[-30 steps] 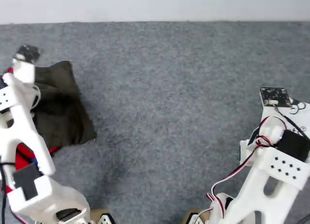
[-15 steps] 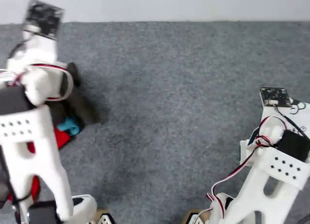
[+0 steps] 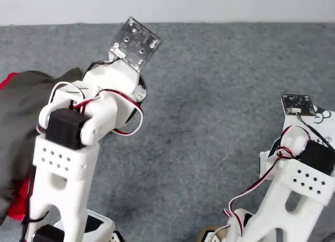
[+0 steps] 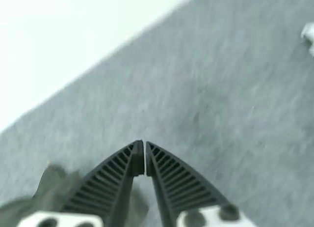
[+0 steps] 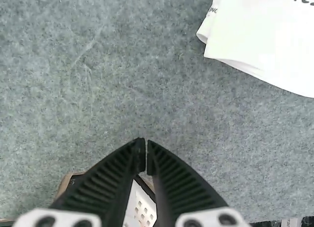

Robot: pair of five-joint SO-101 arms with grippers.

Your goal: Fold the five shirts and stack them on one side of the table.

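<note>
The left gripper [image 4: 143,156] is pressed closed with nothing between its jaws, held over the grey felt-like tabletop [image 3: 220,85]. The right gripper [image 5: 145,153] is likewise closed and empty. A crumpled dark olive cloth shirt [image 3: 21,111] lies at the left edge of the high view, on top of a red shirt [image 3: 18,202] that peeks out at the lower left. A white fabric shirt [image 5: 265,35] lies at the right edge, beside the right arm.

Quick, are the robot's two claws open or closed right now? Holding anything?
Left gripper: shut, holding nothing.
Right gripper: shut, holding nothing.
</note>
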